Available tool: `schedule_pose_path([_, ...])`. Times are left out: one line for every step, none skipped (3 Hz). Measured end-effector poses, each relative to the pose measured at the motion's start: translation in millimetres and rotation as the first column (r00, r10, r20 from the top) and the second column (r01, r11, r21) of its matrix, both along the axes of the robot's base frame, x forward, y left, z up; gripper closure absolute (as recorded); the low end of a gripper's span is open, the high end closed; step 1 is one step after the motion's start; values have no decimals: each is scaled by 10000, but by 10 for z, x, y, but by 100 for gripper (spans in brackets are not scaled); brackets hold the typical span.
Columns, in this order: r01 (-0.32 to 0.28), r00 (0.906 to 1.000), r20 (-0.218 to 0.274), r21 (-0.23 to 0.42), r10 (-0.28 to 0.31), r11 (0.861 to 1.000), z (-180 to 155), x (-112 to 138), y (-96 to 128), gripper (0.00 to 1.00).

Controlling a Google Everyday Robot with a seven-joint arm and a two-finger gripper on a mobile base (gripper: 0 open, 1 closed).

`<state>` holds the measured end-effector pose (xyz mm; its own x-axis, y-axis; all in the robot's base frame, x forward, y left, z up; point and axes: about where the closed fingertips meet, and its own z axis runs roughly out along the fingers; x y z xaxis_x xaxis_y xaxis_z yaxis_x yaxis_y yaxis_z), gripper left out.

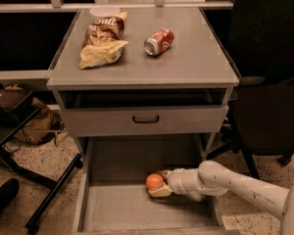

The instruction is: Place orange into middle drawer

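**A:** Where is the orange [154, 180] in relation to the middle drawer [117, 212]?

**B:** Within its walls, over the grey bottom, in the drawer's back half and a little right of its centre line. Whether the fruit rests on the bottom or hangs just above it cannot be told from this angle.

**A:** And the gripper [159, 184]?

**B:** It reaches in from the drawer's right wall, with the arm [235, 185] slanting downward and pointing towards the drawer's left wall. Its fingers [160, 192] sit one on the drawer's back side of the orange and one on the front side. They are starting to open, with the fruit at the very tip.

**A:** So which way does the orange lie from the gripper?

**B:** Straight out beyond the fingertips, towards the drawer's left wall. Being round, it has no long axis to mind. The line that counts is the one between the fingers, running front to back across the drawer.

**A:** What does the next move turn on?

**B:** Most likely the gap beneath the fruit. The orange is already well inside the left wall and front edge. Letting go needs only that the fingers part further, though on a flat bottom the fruit may roll leftward.

**A:** Does anything crowd it?

**B:** The red soda can [159, 41] lies on the cabinet top, well above the drawer and out of the way.
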<state>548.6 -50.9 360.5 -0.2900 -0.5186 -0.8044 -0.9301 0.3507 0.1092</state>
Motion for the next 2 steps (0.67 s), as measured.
schedule_pose_path([-1,10000,-1,1,1,10000,0,0,1,58])
schedule_pose_path([-1,10000,-1,1,1,10000,0,0,1,35])
